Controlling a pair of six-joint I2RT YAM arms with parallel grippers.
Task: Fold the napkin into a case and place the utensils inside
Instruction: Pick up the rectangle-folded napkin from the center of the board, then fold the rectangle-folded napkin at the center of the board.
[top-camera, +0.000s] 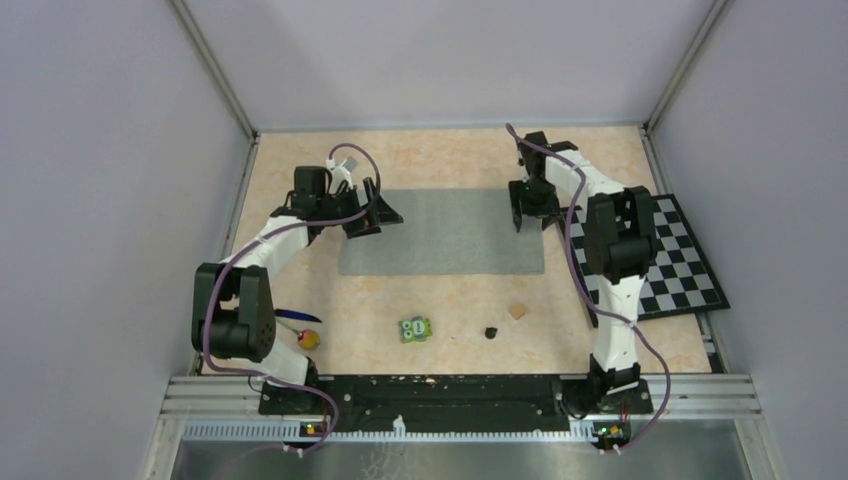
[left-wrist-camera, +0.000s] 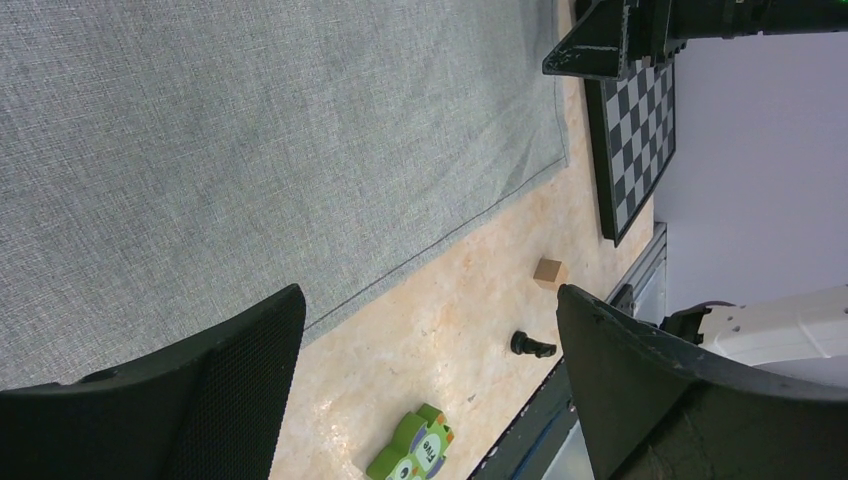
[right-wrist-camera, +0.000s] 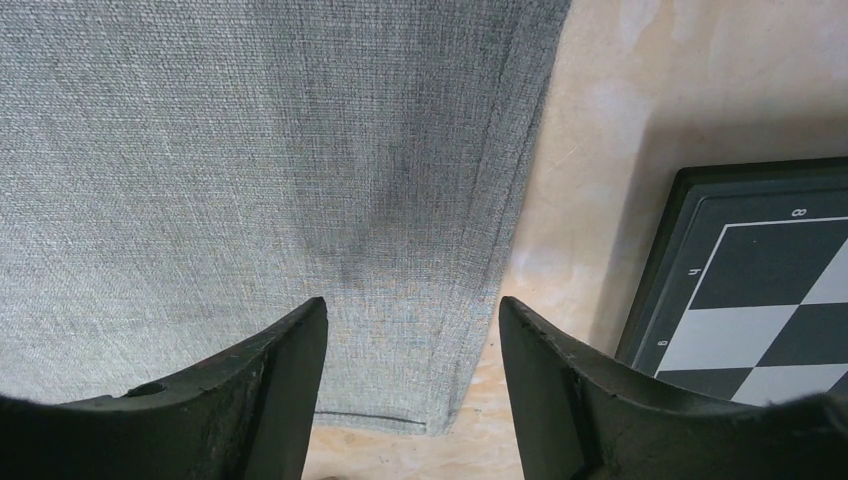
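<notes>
The grey napkin (top-camera: 440, 232) lies flat as a wide rectangle in the middle of the table. My left gripper (top-camera: 383, 217) is open and empty over its far left corner. In the left wrist view the napkin (left-wrist-camera: 250, 130) fills the upper left, with the gripper (left-wrist-camera: 430, 385) spread wide above its edge. My right gripper (top-camera: 530, 224) is open and empty over the middle of the right edge. The right wrist view shows the napkin (right-wrist-camera: 250, 150) and its corner between the fingers of that gripper (right-wrist-camera: 412, 395). The slim blue utensil (top-camera: 296, 314) and the yellow-orange-headed one (top-camera: 310, 338) lie by the left arm's base.
A green owl block (top-camera: 415, 328), a small black piece (top-camera: 491, 331) and a tan cube (top-camera: 517, 311) lie in front of the napkin. The checkerboard mat (top-camera: 690, 262) lies at the right, close to the napkin's right edge. Walls enclose the table.
</notes>
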